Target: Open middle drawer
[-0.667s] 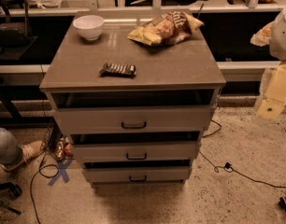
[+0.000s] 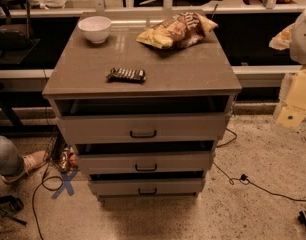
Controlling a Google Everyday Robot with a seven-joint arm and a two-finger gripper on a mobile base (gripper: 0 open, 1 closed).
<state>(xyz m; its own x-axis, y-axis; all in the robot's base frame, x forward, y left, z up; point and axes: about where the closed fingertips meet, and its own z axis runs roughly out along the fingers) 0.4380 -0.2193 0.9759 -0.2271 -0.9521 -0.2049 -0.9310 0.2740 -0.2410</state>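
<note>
middle drawer (image 2: pixel 143 161), second of three in the grey cabinet (image 2: pixel 143 84), just beneath the top drawer (image 2: pixel 142 128). gripper (image 2: pixel 291 115) off at the right edge, well apart from the black pull (image 2: pixel 145 168); wide or narrow, cannot tell. risks: catching the top drawer's pull just above instead; clipping the cabinet's right corner when swinging in. open floor in front, save a cable (image 2: pixel 253 184) to the right and a shoe (image 2: pixel 30 163) at left.
</note>
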